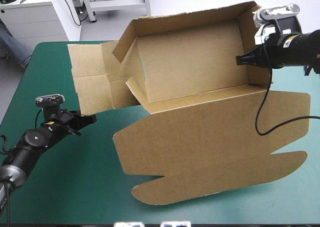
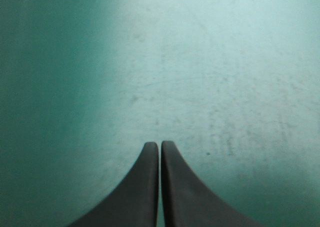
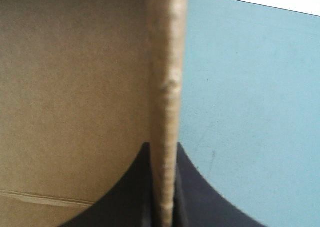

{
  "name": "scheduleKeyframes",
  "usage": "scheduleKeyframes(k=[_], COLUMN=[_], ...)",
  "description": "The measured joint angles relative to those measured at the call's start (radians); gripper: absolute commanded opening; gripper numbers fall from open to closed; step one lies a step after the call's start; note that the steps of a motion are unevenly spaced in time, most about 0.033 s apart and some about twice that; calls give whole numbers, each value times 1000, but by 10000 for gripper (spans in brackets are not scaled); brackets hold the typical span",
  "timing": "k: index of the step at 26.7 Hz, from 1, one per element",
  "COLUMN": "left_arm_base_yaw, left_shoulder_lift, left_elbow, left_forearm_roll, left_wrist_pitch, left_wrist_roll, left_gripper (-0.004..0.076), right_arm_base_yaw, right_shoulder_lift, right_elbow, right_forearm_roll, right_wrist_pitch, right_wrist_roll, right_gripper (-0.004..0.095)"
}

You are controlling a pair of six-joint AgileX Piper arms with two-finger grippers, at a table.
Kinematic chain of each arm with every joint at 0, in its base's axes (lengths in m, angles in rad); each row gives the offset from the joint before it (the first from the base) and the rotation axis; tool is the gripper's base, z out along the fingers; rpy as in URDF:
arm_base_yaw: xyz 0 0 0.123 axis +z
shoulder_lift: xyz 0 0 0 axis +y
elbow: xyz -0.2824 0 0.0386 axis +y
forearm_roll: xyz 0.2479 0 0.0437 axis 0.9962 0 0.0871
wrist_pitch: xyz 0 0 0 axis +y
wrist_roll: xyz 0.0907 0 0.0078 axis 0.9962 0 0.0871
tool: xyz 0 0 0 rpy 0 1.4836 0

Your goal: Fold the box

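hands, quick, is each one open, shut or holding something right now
Left hand: shut, holding nothing, over the bare teal-green cover.
Right hand: shut on the box, with a raised wall's edge between its fingers.

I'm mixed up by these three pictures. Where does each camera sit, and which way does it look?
High view: above and behind the robot, looking forward and down at the table and the box; both arms show, with the left claw and the right claw.
Left wrist view: above the left wrist, looking along the shut left claw at bare table.
Right wrist view: above the right wrist, looking along the right claw, shut on a box wall.
Shared: the high and right wrist views both show that gripped wall.
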Motion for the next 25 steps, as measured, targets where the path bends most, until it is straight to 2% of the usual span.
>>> scheduleKeyframes(k=[4,7,9,11,14,21,23,25], left_arm_base_yaw=[0,0,0,1,1,1,1,1], left_shoulder_lift=[66,136,189,232,296,385,384,372], left_elbow=[-69,-102,-115,-120,-140,-251,-302,-343], left_forearm_roll=[-359,-627,-723,-754,-766,-765,-765,-762], left_wrist_pitch=[110,219,279,341,494,846,908,918], left_wrist_roll=[355,550,630,681,736,757,756,734], left_gripper=[8,8,8,8,8,8,1,0], right_arm_base_yaw=[0,0,0,0,0,0,0,0], right_shoulder_lift=[0,0,0,0,0,0,0,1], right_elbow=[0,0,0,0,0,0,0,0], right_forearm_roll=[1,1,1,1,4,30,31,27], right_wrist_pitch=[0,0,0,0,0,0,0,0], right_wrist_roll=[-12,-17,-19,-20,-23,-41,-41,-41], right_gripper=[-20,-20,-20,-20,-20,-20,-20,-20])
